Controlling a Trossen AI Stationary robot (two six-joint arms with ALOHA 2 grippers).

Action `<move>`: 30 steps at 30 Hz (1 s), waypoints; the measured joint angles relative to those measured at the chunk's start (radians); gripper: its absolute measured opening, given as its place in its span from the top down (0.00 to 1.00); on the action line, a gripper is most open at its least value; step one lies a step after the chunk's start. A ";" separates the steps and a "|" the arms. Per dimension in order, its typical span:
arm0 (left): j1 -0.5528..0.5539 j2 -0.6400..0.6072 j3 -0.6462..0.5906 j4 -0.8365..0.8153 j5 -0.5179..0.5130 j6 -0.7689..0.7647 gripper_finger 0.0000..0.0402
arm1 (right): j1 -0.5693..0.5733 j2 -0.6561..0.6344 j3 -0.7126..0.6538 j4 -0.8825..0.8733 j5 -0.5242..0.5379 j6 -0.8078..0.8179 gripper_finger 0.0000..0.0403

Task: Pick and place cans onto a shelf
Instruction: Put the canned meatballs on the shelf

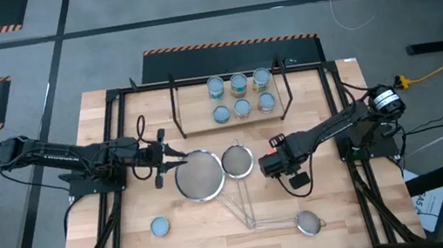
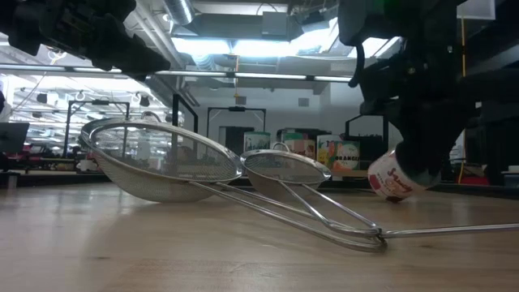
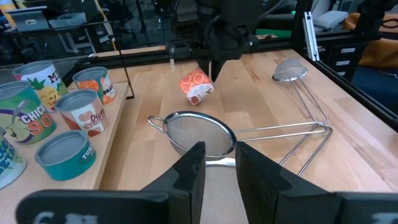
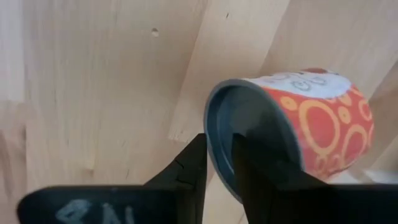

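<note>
An orange-red can [image 4: 317, 118] with a pale blue-grey end hangs tilted under my right gripper [image 4: 219, 142] [image 1: 285, 165], right of the strainers. The gripper points down, its fingers a little apart astride the can's rim. In the low view the can's lower edge [image 2: 389, 196] is close to the table; I cannot tell whether it rests there. The shelf [image 1: 196, 130] at the far middle holds several cans [image 1: 240, 95] upright. One more can [image 1: 160, 227] stands on the table at the near left. My left gripper [image 3: 219, 152] waits open at the left, above the large strainer's edge. My right gripper comes from above with the can's rim [image 4: 210, 149] between its fingers, one finger over the recessed end and one outside the wall. The gap is wider than the rim, which lies next to the outer finger [image 4: 194, 163]. I cannot tell whether either finger still touches it.
Three steel mesh strainers lie mid-table: a large one [image 1: 200, 176], a medium one [image 1: 237, 161] and a small one [image 1: 308, 223], their long handles [image 1: 248, 212] crossing toward the near edge. A black frame [image 1: 114, 171] edges the table. Bare wood lies at the near left.
</note>
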 joint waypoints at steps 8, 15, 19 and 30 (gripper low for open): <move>0.000 0.000 0.000 0.006 0.000 0.000 0.80 | 0.000 -0.001 0.001 -0.001 0.005 0.005 0.80; 0.000 0.000 0.000 0.007 0.000 0.000 0.80 | 0.000 -0.002 0.002 -0.001 0.014 0.004 0.80; 0.000 0.000 0.000 0.007 0.000 0.000 0.80 | 0.000 -0.002 0.003 -0.005 0.043 0.035 0.80; 0.000 0.000 0.000 0.007 0.000 -0.001 0.80 | 0.000 -0.003 0.004 -0.121 -0.074 0.158 0.80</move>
